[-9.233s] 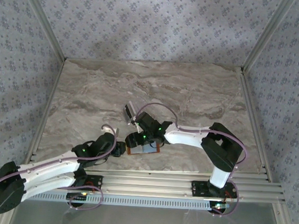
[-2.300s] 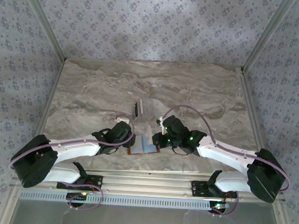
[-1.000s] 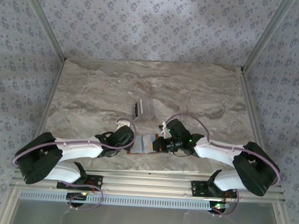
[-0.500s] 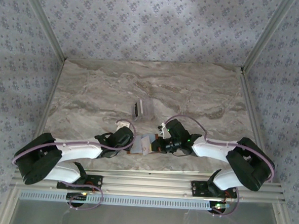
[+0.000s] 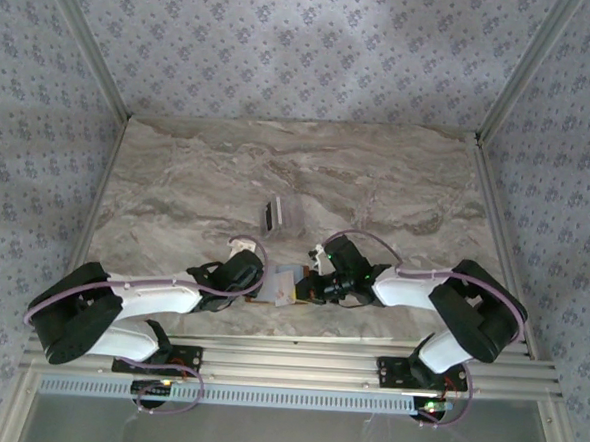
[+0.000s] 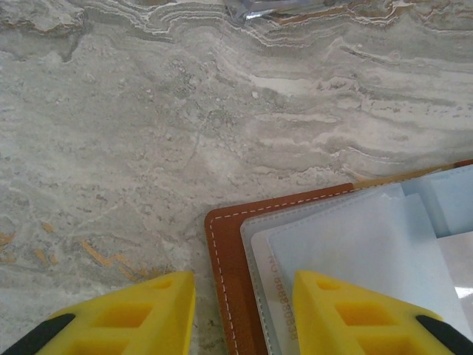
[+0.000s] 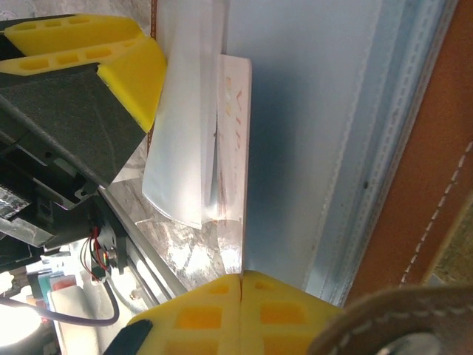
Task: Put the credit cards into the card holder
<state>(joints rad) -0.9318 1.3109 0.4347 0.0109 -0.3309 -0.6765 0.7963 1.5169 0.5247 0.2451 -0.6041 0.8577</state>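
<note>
The left gripper (image 6: 241,293) stood with its jaws apart astride the left corner of the card holder (image 6: 225,251). One finger was over the table (image 5: 397,187) and the other over the clear sleeve, and it pinched nothing. The holder lay open by the middle of the table's near edge, with the spare credit cards (image 5: 275,215) farther back toward the centre. The right gripper (image 7: 241,292) was clenched on one credit card (image 7: 236,133), edge-on at the sleeve. The step probably called for the left finger to pin the holder flat while the right slid the card level toward the left gripper, without buckling it.
</note>
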